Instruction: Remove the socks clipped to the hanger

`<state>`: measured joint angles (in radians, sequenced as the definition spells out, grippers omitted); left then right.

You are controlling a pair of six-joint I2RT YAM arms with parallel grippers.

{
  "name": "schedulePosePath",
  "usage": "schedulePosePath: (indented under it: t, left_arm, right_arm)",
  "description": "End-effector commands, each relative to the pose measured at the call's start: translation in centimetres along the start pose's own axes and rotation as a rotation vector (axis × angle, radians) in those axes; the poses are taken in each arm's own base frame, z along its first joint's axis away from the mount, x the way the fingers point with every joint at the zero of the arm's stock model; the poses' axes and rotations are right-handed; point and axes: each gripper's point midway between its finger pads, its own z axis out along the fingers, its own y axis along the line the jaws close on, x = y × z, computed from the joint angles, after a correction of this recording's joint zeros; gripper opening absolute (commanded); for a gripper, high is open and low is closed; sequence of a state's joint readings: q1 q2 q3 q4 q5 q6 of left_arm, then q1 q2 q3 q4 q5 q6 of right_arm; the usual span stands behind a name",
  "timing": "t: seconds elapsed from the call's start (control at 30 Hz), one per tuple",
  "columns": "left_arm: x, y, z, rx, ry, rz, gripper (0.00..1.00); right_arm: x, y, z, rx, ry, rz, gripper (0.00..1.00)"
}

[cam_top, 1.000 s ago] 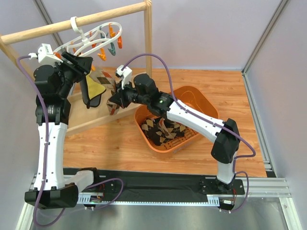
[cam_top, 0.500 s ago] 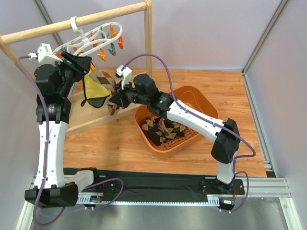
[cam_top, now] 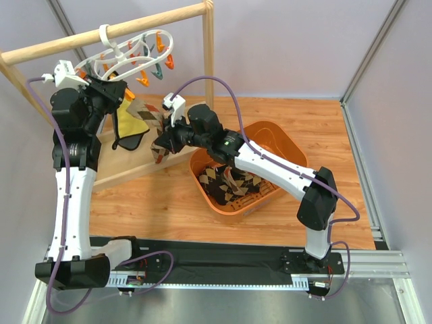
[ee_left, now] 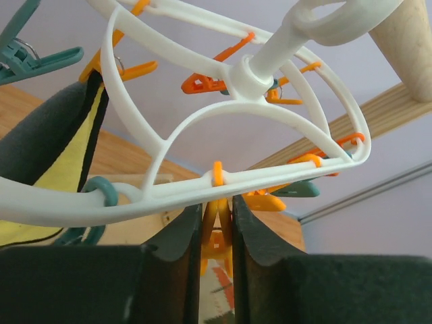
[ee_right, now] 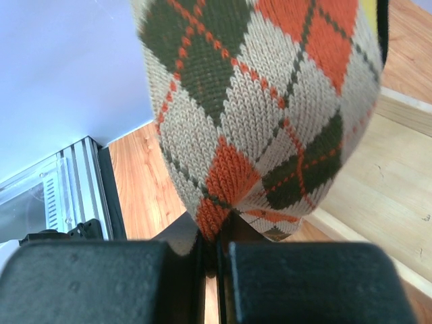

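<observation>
Under the hanger (ee_left: 236,74), squeezing the clip (ee_left: 217,236) with left gripper (ee_left: 217,217), pinching the soft, limp sock (ee_right: 256,101) by its lower end with right gripper (ee_right: 214,248).

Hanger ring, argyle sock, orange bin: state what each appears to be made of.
Hanger ring: white moulded plastic, smooth with a slight sheen, with openwork ribs that show no seams. Argyle sock: knitted yarn, matte. The stitch loops show plainly, but the fibre cannot be told. Orange bin: probably plastic, judging by its uniform colour and smooth rounded rim.
</observation>
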<state>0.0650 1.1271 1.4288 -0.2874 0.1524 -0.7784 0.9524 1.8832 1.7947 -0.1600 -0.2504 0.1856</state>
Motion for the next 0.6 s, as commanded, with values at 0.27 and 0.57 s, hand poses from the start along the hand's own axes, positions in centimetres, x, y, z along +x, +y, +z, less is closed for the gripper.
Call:
schedulePosePath:
  t: [0.27,0.57]
  left_arm:
    - [-1.3,-2.0,-0.1,0.060,-0.021,0.002,0.00]
    - [-0.6,-1.9,-0.5,0.072,-0.004,0.003,0.34]
  right_arm:
    - [-3.8,1.6,-1.5,-0.035,-0.074,-0.035,0.00]
    - [-2.7,-0.3,-2.9,0.036,-0.025,0.012,0.00]
